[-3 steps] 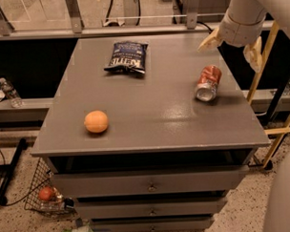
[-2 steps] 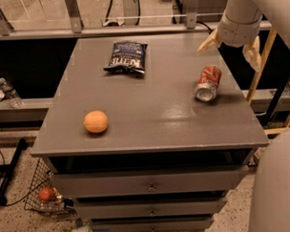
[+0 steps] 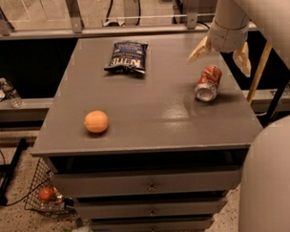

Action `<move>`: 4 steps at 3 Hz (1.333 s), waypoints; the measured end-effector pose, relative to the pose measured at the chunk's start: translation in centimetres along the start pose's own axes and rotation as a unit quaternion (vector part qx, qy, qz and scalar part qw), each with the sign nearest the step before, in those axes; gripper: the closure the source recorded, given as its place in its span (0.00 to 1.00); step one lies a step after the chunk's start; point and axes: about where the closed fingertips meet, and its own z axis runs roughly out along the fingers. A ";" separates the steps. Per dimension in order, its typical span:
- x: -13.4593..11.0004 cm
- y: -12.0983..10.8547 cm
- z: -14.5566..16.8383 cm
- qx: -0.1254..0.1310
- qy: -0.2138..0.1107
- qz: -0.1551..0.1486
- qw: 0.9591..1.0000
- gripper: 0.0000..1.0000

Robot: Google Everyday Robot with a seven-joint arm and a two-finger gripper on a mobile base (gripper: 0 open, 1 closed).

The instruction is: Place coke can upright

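coke can (image 3: 208,82): lies on its side near the right edge of the counter (image 3: 150,122), silver end toward the camera, so it needs righting.
claw (image 3: 220,57): hovers just above the can, spread wide and empty, likely positioned to straddle it.
orange (image 3: 96,121), chip bag (image 3: 126,56): well apart, out of the way.

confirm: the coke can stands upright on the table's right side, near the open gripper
No. The camera view shows the coke can lying on its side, not upright. It is on the table's right side, near the open gripper.
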 end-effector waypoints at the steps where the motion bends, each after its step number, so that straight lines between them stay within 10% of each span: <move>1: -0.3 -1.1 1.3 -0.010 -0.018 -0.004 1.000 0.00; 3: 0.9 -2.9 3.2 -0.010 -0.031 0.000 0.999 0.00; 4: 1.5 -3.2 3.8 -0.013 -0.032 0.000 0.999 0.18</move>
